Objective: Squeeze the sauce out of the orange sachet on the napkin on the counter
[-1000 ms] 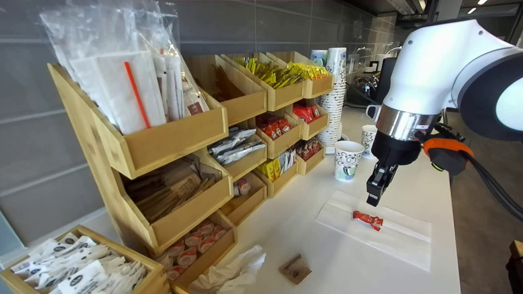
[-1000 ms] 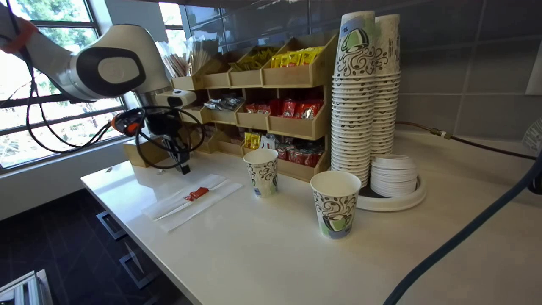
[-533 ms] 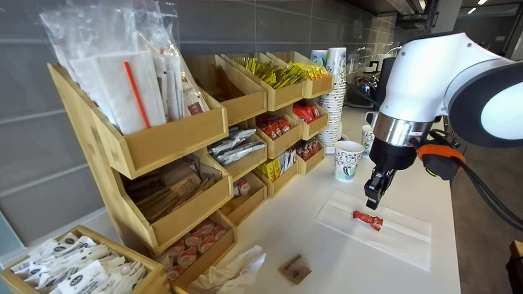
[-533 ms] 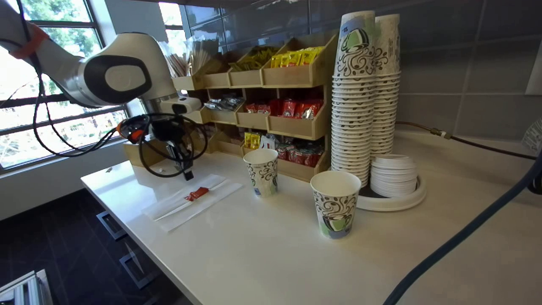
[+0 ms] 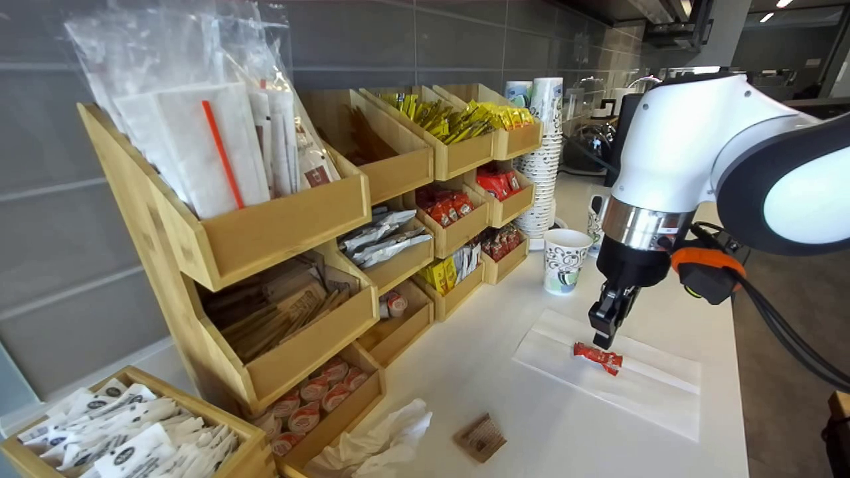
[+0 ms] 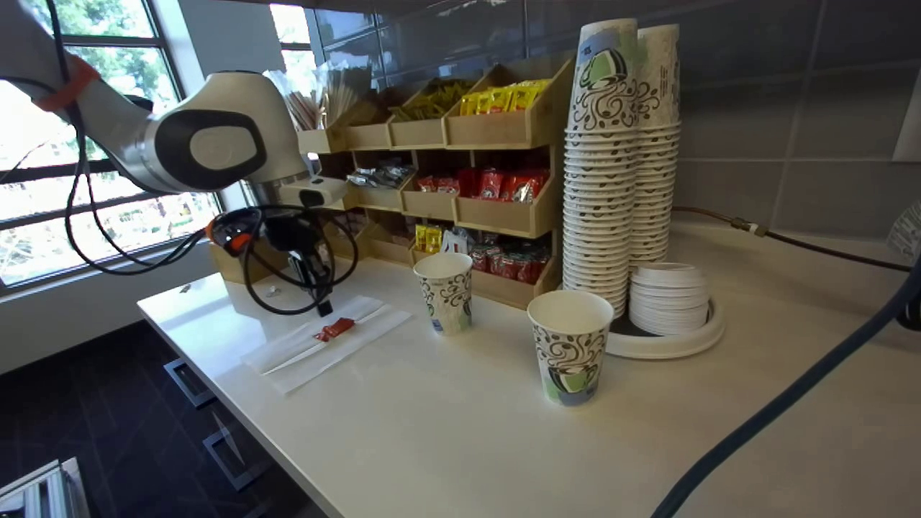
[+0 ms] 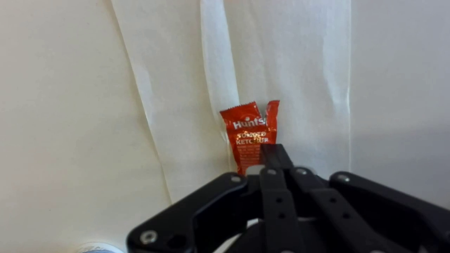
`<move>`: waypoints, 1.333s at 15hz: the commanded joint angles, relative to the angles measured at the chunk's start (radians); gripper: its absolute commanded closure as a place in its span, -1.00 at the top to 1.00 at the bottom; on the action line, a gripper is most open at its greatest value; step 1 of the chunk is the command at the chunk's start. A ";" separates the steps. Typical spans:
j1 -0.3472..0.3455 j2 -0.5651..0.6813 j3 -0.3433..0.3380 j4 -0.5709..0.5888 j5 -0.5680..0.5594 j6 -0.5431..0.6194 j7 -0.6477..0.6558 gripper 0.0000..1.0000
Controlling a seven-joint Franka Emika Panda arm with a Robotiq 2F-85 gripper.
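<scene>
- Orange sachet (image 7: 249, 142): lying on the napkin (image 5: 657, 401), roughly mid-sheet, right over the crease and more or less lined up with the long side. It's a Hunt's Tomato Ketchup one, and the wrist view shows a split in one end with a strip splayed out.
- Gripper (image 5: 603, 342): hanging over the napkin, pointing down at the sachet. You can see a slim gap between the two in an exterior view.
- Fingers (image 7: 276, 156): narrow, tip against tip, above the sachet rather than gripping it. They hide part of it in the wrist view.
- Counter (image 6: 446, 432): the napkin lies flat on this, one short end near the straight edge.
- Wooden rack (image 5: 292, 226): loaded with packets, past the napkin's opposite short end.
- Paper cup (image 6: 445, 295): upright, just beside the napkin. Second cup (image 6: 570, 352) is farther off that same side, with cup stacks (image 6: 601, 208) out that way too.
- Brown packet (image 5: 480, 437) and crumpled wrapper (image 5: 378, 445): apart from the napkin, on the side away from the cups.
</scene>
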State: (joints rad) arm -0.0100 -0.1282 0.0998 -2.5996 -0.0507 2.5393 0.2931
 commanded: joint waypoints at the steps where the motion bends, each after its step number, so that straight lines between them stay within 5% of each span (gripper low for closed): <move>1: 0.001 0.031 -0.011 -0.001 -0.031 0.054 0.024 -1.00; 20: 0.011 0.132 -0.037 0.030 -0.048 0.141 0.018 -1.00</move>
State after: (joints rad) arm -0.0093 -0.0267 0.0775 -2.5863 -0.0727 2.6634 0.2930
